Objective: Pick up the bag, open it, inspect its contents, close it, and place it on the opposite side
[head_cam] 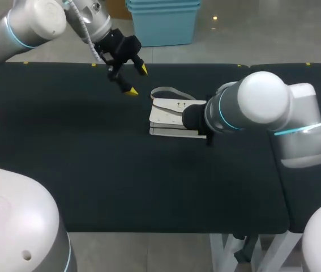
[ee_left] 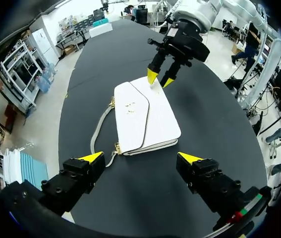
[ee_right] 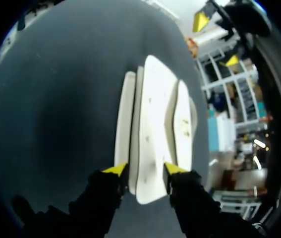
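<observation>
A white bag (head_cam: 170, 115) lies flat mid-bench (head_cam: 64, 158). The left end effector (head_cam: 136, 80) hovers spread wide just beyond its strap. The right end effector (ee_right: 144, 169) sits at the bag's end, grip impossible to tell.

Showing plain white across the bag (head_cam: 168, 116), with a pale grey strap (ee_left: 94, 135) and small gold fittings (ee_left: 116, 147); lying against the plain black of the table (head_cam: 92, 170); wearing bright yellow tips on the black left gripper (head_cam: 136, 80) and right gripper (ee_right: 145, 171); gleaming silver-grey, ringed in cyan, along the left arm (head_cam: 13, 28) and right arm (head_cam: 262, 105).
</observation>
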Motion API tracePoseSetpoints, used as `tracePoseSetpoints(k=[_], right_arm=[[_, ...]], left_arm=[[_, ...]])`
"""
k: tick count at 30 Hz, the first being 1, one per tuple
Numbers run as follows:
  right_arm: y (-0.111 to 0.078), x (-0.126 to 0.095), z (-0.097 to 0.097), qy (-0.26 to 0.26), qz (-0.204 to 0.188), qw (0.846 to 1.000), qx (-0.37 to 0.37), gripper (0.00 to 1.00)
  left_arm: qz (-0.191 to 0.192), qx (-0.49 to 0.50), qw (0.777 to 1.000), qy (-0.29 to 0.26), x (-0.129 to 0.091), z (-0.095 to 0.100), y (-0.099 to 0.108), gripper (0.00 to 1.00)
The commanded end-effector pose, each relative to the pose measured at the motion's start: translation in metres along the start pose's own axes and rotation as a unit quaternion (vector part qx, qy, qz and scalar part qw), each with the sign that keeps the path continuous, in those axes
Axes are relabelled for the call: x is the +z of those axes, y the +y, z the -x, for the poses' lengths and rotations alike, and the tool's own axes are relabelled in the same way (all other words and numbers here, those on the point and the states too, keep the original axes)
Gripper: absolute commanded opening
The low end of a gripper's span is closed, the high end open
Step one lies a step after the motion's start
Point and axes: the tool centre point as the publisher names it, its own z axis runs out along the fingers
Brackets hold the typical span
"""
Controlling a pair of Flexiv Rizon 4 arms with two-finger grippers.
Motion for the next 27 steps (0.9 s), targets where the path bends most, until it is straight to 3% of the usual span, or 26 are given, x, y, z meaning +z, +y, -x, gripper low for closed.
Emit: tracePoseSetpoints(k=[1, 7, 10, 16, 18, 20, 27], right_arm=[[-0.001, 0.008, -0.002, -0.026, -0.001, 1.0, 0.001, 0.43], [-0.001, 0.011, 0.004, -0.034, -0.003, 0.999, 0.0, 0.33], [-0.001, 0.013, 0.005, -0.035, -0.007, 0.999, -0.004, 0.22], [-0.001, 0.018, 0.004, -0.036, -0.009, 0.999, 0.0, 0.2], [0.0, 0.019, 0.004, -0.038, -0.01, 0.999, 0.0, 0.14], [0.002, 0.018, 0.004, -0.042, -0.014, 0.999, 0.0, 0.0], [0.005, 0.013, -0.004, -0.06, -0.031, 0.998, 0.006, 0.0]], left_arm=[[-0.003, 0.022, 1.0, 0.004, 0.005, 0.002, 0.005, 1.0], [0.008, 0.058, 0.998, 0.01, 0.014, -0.001, 0.003, 1.0], [0.008, 0.072, 0.997, 0.014, 0.018, -0.002, 0.002, 1.0], [0.014, 0.089, 0.996, 0.02, 0.024, -0.003, 0.001, 1.0], [0.014, 0.094, 0.995, 0.021, 0.025, -0.003, 0.001, 1.0], [0.009, 0.105, 0.994, 0.018, 0.026, -0.003, 0.001, 1.0], [-0.006, 0.148, 0.989, -0.017, 0.037, -0.005, -0.003, 1.0]])
